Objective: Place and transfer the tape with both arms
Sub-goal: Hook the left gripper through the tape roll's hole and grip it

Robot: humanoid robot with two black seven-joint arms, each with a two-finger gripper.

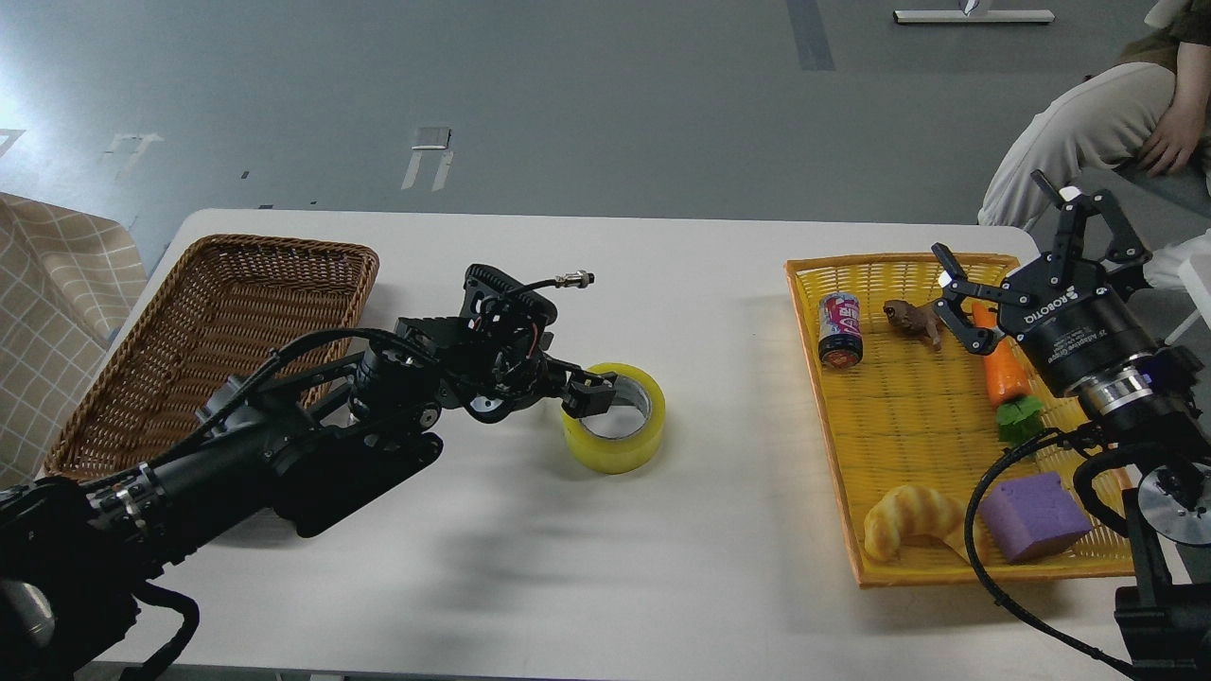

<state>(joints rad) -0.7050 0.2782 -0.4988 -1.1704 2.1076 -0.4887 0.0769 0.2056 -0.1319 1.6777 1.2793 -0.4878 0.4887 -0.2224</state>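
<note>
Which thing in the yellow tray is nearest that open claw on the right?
The orange toy carrot with green leaves. It lies right under the right gripper; the can, croissant and purple block sit farther off.

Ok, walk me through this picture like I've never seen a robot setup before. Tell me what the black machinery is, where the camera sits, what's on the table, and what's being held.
The camera sits in the robot's head, looking forward and down at a white table. The black machinery is its two arms. The left arm comes in from the lower left; its left gripper has a fingertip over the rim of the tape, a yellow roll standing on the table. Whether it truly grips the roll is unclear. The right gripper hangs open above a yellow tray and holds nothing.

The tray carries a small can, a brown toy, a toy carrot, a croissant and a purple block. A brown wicker basket sits on the left. A seated person is partly visible at the top right.
</note>
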